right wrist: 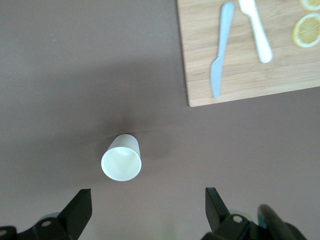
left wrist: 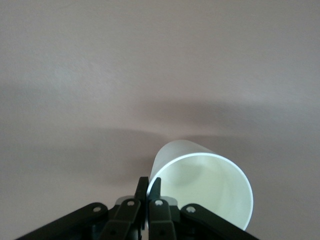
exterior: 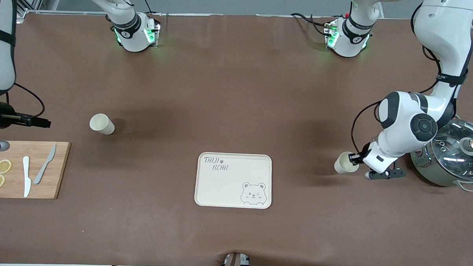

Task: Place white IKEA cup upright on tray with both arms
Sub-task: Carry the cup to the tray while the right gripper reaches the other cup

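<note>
Your left gripper had pinched the rim of a white plastic cup standing upright, toward the left arm's end of the brown table, beside the cream rectangular bear tray. Your right gripper hung wide open, empty, above a second white cup by the wooden cutting board.

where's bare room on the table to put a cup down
The tray is bare, as is the cloth between it and the cutting board. It is crowded at the pot, where the left gripper pinches a cup.
</note>
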Action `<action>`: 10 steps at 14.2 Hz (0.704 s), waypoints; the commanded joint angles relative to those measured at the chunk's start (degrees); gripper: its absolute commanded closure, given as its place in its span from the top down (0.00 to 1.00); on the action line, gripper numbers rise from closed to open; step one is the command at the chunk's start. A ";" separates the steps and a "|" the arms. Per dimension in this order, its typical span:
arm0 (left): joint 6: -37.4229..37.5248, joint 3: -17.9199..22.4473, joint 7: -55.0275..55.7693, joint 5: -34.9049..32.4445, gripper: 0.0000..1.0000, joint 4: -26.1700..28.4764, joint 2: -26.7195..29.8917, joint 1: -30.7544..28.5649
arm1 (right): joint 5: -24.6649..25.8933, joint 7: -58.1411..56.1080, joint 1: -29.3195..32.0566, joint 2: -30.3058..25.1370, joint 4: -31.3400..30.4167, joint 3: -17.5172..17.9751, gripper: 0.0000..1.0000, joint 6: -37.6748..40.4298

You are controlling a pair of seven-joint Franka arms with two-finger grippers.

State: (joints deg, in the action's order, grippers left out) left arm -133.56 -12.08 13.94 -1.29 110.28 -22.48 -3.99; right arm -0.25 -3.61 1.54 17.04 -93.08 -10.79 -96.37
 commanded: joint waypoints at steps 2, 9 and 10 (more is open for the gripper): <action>11.45 -1.10 2.32 0.15 0.00 -4.98 1.91 0.12 | -3.18 0.80 1.80 -1.22 -4.55 0.68 1.00 -2.15; 14.20 -1.10 6.00 0.06 0.00 -10.60 1.03 5.29 | -3.27 7.38 -0.91 -1.83 -10.17 0.86 1.00 -7.23; 14.20 -1.10 8.63 0.06 0.00 -11.40 0.68 7.40 | -3.36 7.39 -0.92 -2.53 -12.80 0.86 1.00 -10.39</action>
State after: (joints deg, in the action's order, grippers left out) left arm -120.80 -13.27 18.97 -1.29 101.55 -20.79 0.52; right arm -3.23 2.05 1.14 17.05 -100.38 -10.07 -102.22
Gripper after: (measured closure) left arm 0.965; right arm 0.000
